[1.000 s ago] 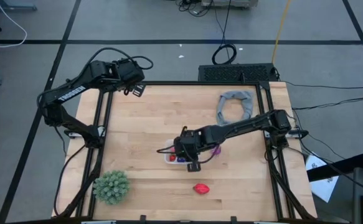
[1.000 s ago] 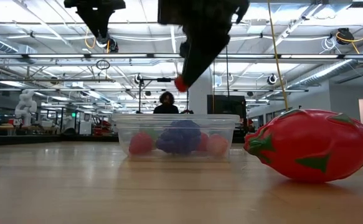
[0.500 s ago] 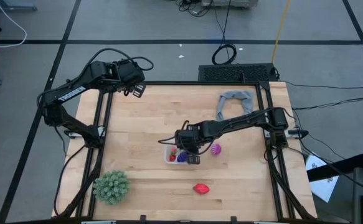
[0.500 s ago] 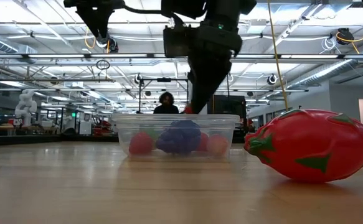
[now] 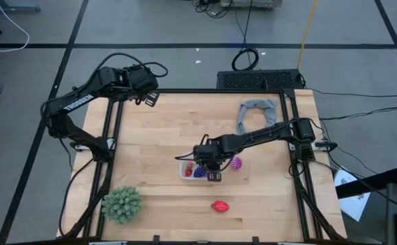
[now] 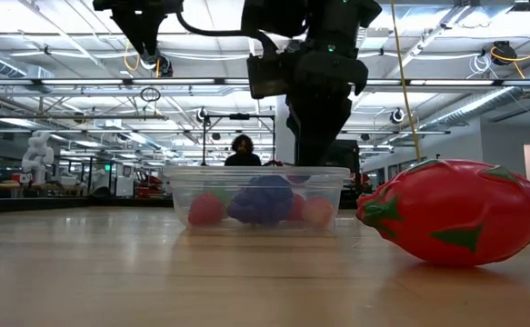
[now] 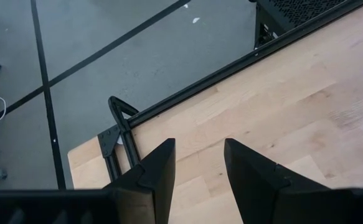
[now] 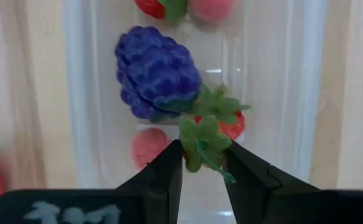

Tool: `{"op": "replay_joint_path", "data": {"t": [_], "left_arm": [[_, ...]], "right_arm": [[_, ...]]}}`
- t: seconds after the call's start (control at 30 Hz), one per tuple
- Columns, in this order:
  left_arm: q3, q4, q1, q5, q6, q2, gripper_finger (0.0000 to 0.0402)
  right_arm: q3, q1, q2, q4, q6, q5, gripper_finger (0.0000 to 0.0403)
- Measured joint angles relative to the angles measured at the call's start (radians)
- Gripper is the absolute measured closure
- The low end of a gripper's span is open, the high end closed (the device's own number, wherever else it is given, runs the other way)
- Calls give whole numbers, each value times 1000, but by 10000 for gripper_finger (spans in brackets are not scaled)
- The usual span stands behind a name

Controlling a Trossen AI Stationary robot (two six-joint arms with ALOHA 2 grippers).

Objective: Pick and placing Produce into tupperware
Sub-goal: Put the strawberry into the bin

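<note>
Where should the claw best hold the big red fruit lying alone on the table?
Across its thick middle, coming straight down. The red fruit lies on its side, long axis left to right, nothing beside it; its ends taper, so a claw would likely slip there. The right claw, over the tub, is nearer.

We see the tupperware (image 5: 193, 171) near the table's (image 5: 157, 129) middle, with the right gripper (image 5: 210, 170) directly above it and several fruits (image 8: 157, 73) inside. One fruit (image 5: 235, 163) lies just right of it, another (image 5: 219, 205) nearer the front edge. The spiky ball (image 5: 122, 204) sits front-left, the cloth ring (image 5: 257, 114) back-right. The left gripper (image 5: 147, 97) hangs over the back-left corner.
</note>
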Motion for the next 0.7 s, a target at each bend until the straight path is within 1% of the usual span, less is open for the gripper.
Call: {"op": "replay_joint_path", "data": {"t": [0.7], "left_arm": [[0,0,0,0,1,0,259]], "right_arm": [[0,21,0,-9,21,0,309]]}}
